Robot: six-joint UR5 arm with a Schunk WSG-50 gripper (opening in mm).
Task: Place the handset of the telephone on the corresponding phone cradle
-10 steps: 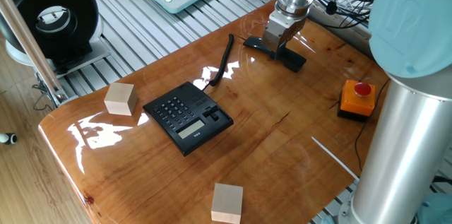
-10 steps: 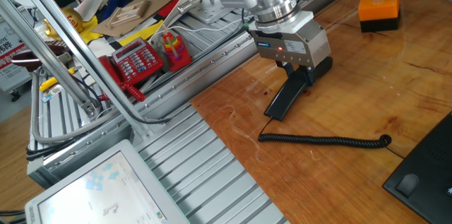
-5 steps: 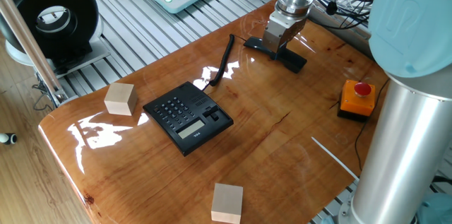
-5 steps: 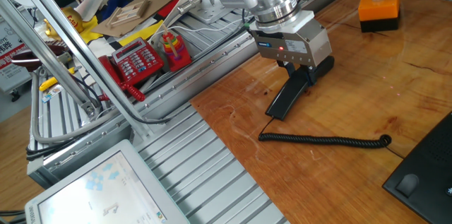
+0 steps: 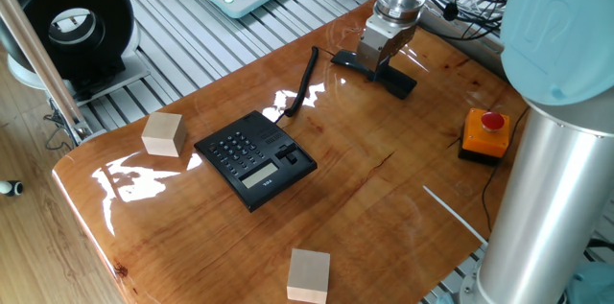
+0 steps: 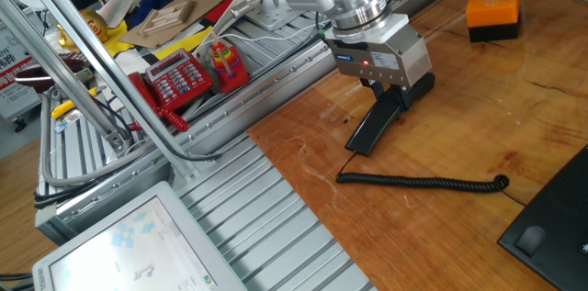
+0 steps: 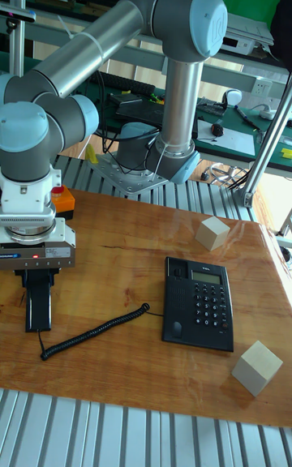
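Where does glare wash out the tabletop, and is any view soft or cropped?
One fixed view: white glare patches on the glossy wooden table, beside the flat black desk phone. The other fixed view: sharp, faint sheen, phone cropped at the corner. Tall fixed view: bright glare along the table's right edge.

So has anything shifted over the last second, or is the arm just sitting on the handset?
Nothing has visibly changed. The gripper stays down over the handset, which lies flat on the table with its cord stretched out; whether the jaws have closed on it cannot be told. The phone base has not moved.
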